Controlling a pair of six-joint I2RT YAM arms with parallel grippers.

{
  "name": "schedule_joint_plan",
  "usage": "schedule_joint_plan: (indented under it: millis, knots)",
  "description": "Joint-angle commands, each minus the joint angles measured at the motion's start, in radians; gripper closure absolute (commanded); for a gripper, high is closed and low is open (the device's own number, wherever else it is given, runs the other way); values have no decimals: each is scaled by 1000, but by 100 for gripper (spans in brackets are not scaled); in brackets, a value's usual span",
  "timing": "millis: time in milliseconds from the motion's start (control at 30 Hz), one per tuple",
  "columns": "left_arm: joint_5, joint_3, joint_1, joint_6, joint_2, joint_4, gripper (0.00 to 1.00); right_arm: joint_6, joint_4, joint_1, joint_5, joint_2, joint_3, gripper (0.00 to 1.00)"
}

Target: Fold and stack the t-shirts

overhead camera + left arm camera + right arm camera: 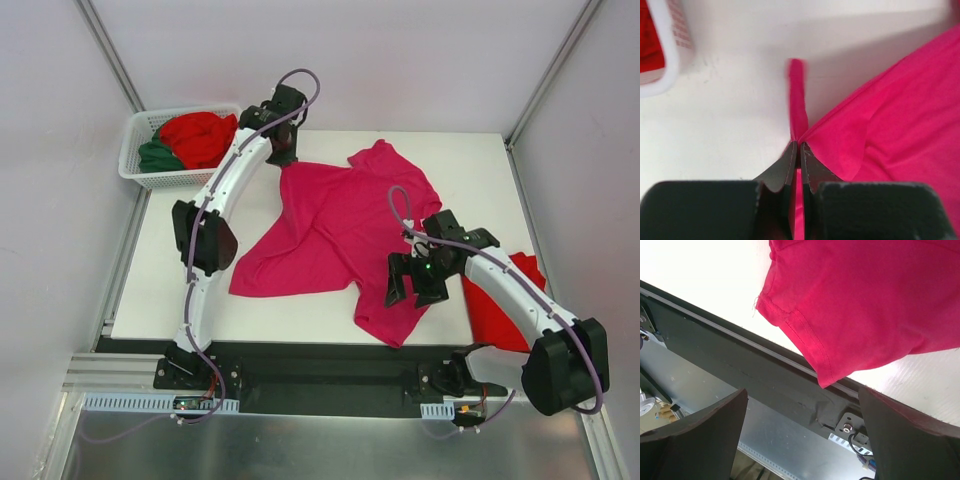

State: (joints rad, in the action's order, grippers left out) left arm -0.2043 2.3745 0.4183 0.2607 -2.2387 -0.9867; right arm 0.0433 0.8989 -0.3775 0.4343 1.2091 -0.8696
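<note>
A magenta-pink t-shirt (330, 225) lies crumpled and spread across the middle of the white table. My left gripper (283, 152) is at its back left corner, shut on a pinched fold of the pink cloth (798, 100); the left wrist view shows the left gripper (799, 150) with its jaws closed on that cloth. My right gripper (413, 285) is open and empty above the shirt's front right part. In the right wrist view the right gripper (802, 427) is wide apart, and the pink shirt's hem corner (822, 365) hangs over the table's front edge.
A white lattice basket (140, 150) at the back left holds a red shirt (200, 135) and a dark green shirt (158, 155); its rim (662, 65) shows beside my left gripper. Another bright red shirt (500, 310) lies at the front right under my right arm.
</note>
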Motion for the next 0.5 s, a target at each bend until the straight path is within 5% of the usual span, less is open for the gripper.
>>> schedule_joint_plan:
  millis: [0,367,400,467]
  knots:
    - [-136,15,-22,-58,42,-38,100,26,29,-3,20,-39,10,4]
    - [-73,124,-102,-71,-10,2,95,15,41,-4,40,-91,60,4]
    - [-54,132,-107,-71,-15,16,84,13,43,-3,40,-92,61,4]
    - [-26,135,-110,-64,-16,22,1,13,44,-4,41,-100,64,4]
